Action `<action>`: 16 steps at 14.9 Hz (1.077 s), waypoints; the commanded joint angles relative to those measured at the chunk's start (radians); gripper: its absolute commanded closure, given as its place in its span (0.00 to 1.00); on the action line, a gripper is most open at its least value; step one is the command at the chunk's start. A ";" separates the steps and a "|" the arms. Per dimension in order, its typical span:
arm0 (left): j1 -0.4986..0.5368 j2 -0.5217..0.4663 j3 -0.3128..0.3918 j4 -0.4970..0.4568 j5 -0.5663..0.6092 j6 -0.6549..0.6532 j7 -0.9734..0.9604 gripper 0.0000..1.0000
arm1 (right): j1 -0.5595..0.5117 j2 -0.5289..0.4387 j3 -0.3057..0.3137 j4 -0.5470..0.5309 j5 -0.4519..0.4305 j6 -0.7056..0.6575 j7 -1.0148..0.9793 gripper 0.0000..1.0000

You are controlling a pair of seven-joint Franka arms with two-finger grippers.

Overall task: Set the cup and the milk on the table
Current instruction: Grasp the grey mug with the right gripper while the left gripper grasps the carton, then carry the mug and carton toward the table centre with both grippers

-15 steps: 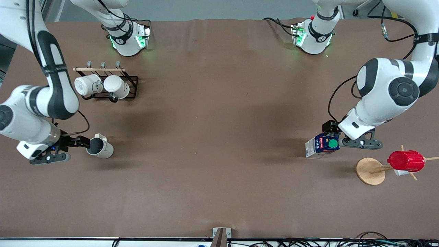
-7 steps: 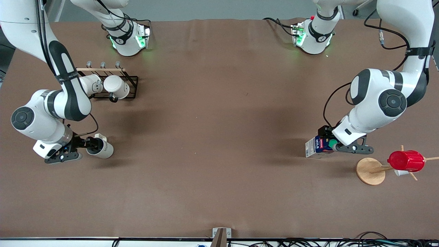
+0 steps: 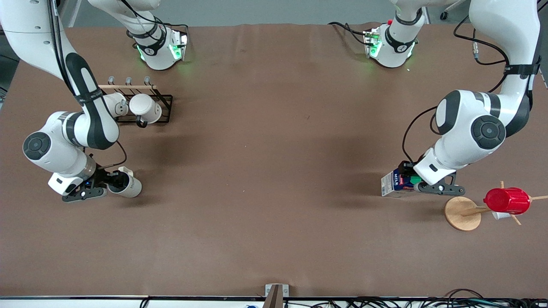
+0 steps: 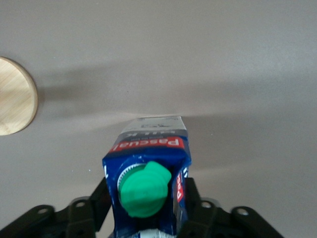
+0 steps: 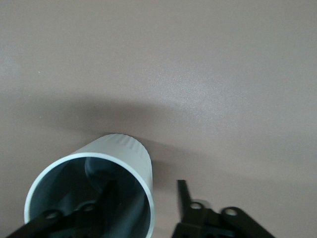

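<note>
The beige-white cup (image 3: 130, 186) stands on the brown table (image 3: 274, 171) at the right arm's end. My right gripper (image 3: 112, 180) is open and straddles its rim. In the right wrist view one finger is inside the grey cup (image 5: 124, 148) and the other finger (image 5: 184, 198) stands clear of the wall. The blue and white milk carton (image 3: 394, 182) is at the left arm's end, its base at the table. My left gripper (image 3: 412, 179) is closing on its top. The left wrist view shows the carton (image 4: 148, 144) with its green cap (image 4: 145, 191) between my fingers.
A black wire rack (image 3: 165, 107) with two plain white mugs (image 3: 145, 108) stands farther from the front camera than the cup. A round wooden disc (image 3: 460, 212) with a peg stand holding a red ribbed cup (image 3: 507, 200) is beside the milk, nearer the camera.
Both arms have swung their elbows inward toward the table's middle and their wrists have moved closer to the objects. The cup and the milk carton stay in the same spots.
</note>
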 commanded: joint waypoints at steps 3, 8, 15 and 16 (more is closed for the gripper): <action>-0.004 0.020 -0.003 0.030 0.021 0.000 -0.055 0.57 | 0.005 -0.018 0.003 -0.005 0.000 0.003 0.093 1.00; -0.005 -0.012 -0.003 0.036 0.020 -0.026 -0.075 0.67 | 0.083 -0.064 0.018 0.126 0.002 -0.239 0.333 1.00; -0.067 0.002 -0.022 0.208 0.009 -0.194 -0.182 0.67 | 0.216 -0.014 0.256 0.361 -0.021 -0.368 0.820 1.00; -0.094 0.011 -0.023 0.217 0.009 -0.194 -0.233 0.67 | 0.274 0.012 0.254 0.386 -0.038 -0.367 0.861 1.00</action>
